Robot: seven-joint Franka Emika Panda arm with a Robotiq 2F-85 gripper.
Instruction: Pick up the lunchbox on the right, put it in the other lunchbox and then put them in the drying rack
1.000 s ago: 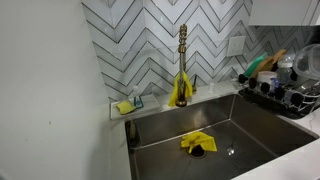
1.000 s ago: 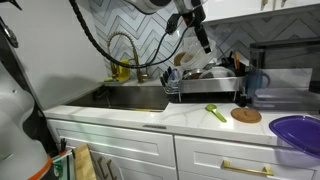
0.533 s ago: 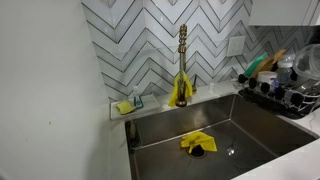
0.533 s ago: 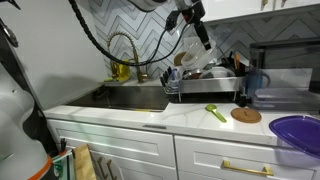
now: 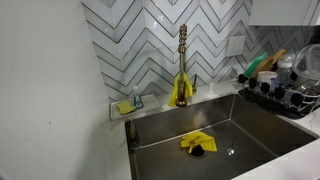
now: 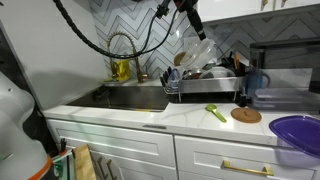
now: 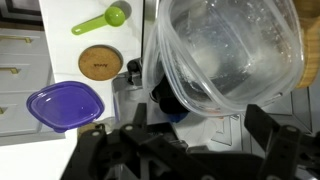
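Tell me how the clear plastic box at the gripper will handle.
The clear box looks thin-walled and empty, so probably light and a bit flexible under a squeeze. Its glossy, see-through walls suggest it could slip in the gripper. Round-cornered and hollow, it may tip on the wires of the drying rack.

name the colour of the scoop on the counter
Green; the scoop shows best in the wrist view.
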